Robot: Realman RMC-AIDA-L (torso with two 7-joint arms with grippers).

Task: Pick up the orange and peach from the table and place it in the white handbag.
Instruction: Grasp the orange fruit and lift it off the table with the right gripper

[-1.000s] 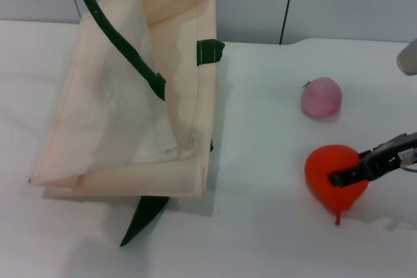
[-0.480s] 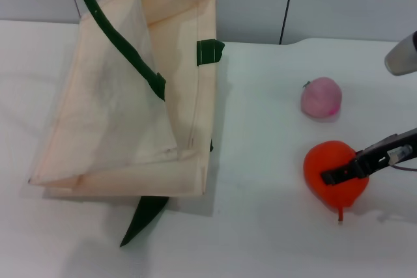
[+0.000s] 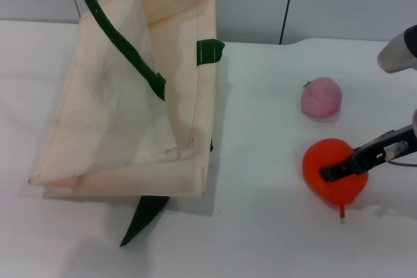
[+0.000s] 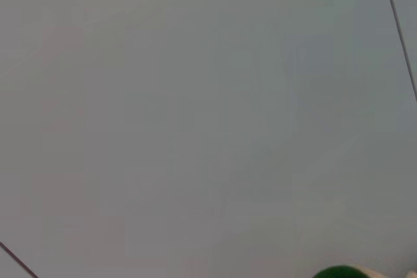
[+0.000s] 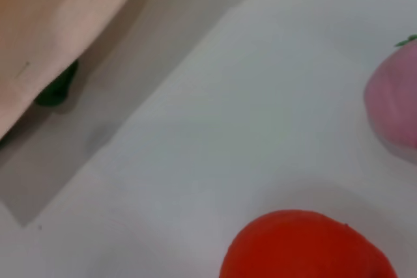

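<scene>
Orange (image 3: 333, 177) sits on the counter (image 3: 260, 226), right claw (image 3: 339, 170) pinching it, lift not visibly begun. Peach (image 3: 320, 97) is untouched just behind it; white handbag (image 3: 130, 109) well apart to the left. Nothing bagged yet; left claw out of view.

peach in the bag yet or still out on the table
Out: the peach lies on the table, right of the white handbag, beyond the orange.
</scene>
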